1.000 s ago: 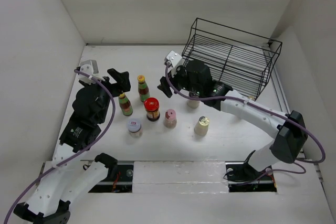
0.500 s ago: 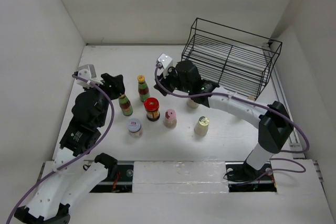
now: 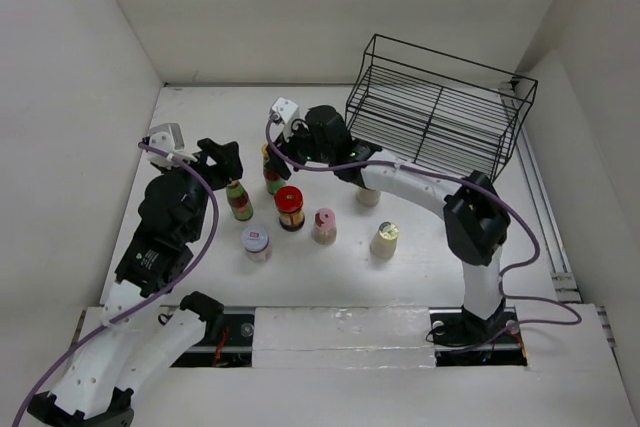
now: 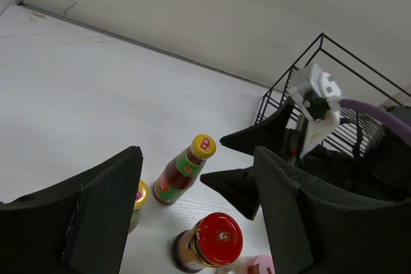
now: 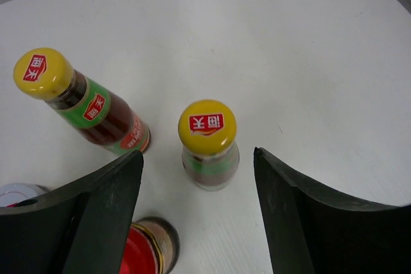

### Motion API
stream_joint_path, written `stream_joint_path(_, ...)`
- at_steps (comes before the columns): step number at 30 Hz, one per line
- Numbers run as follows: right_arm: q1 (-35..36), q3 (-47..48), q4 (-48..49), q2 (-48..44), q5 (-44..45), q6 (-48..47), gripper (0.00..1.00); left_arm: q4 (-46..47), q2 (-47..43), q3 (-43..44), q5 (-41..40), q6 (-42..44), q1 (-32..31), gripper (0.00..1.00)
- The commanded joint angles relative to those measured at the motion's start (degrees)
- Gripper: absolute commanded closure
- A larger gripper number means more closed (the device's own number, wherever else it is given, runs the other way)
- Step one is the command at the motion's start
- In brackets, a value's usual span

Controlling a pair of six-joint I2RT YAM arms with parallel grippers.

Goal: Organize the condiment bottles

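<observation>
The right gripper (image 5: 198, 153) is spread wide, its fingers either side of a slim dark sauce bottle (image 5: 207, 149) and touching neither flank. The bottle has a yellow cap with a red mark and stands upright on the white worktop (image 5: 308, 43). Its green-labelled twin (image 5: 90, 107) is just beside it, with the red-lidded jar (image 5: 144, 248) near. The left gripper (image 3: 224, 159) hangs open and empty by the twin.
</observation>
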Motion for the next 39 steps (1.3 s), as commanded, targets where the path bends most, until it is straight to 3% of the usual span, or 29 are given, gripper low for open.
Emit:
stream_joint_path(1, 0.2, 5.4, 3.3, 3.0, -4.2, -0.1, 0.25, 2.6, -0.7, -0.4, -0.3, -0.2, -0.1, 0.34)
stream_joint_path(7, 0.2, 9.5, 6.7, 8.6, -4.7, 0.4, 0.28, 2.6, -0.7, -0.9, 0.2, -0.2, -0.1, 0.34)
stream_joint_path(11, 0.2, 9.5, 12.1, 9.9, -4.2, 2.5, 0.48, 2.6, -0.7, -0.9, 0.7, -0.2, -0.1, 0.34)
stream_joint_path(12, 0.2, 9.5, 12.7, 10.5, -4.2, 3.1, 0.60, 2.6, -0.7, -0.9, 0.8, -0.2, -0.1, 0.34)
stream_joint_path(16, 0.2, 6.9, 17.1, 8.6, -4.2, 5.1, 0.77, 3.1, -0.7, -0.9, 0.8, -0.2, -0.1, 0.34)
stream_joint_path(20, -1.6, 5.5, 23.4, 1.2, -1.5, 5.6, 0.80, 3.1, -1.2, -0.9, 0.8, -0.2, -0.1, 0.34)
stream_joint_path(27, -10.3, 9.9, 23.4, -7.6, 1.5, 6.7, 0.82, 3.1, -1.7, -0.9, 0.8, -0.2, -0.1, 0.34)
stream_joint_path(33, -19.3, 17.6, 20.6, -8.2, 5.9, 7.4, 0.85, 3.1, -2.3, -0.9, 1.4, -0.8, -0.1, 0.34)
stream_joint_path(39, -26.8, 29.3, 14.6, -1.8, 10.4, 7.9, 0.85, 3.1, -1.7, -0.9, 2.4, -0.8, -0.1, 0.34)
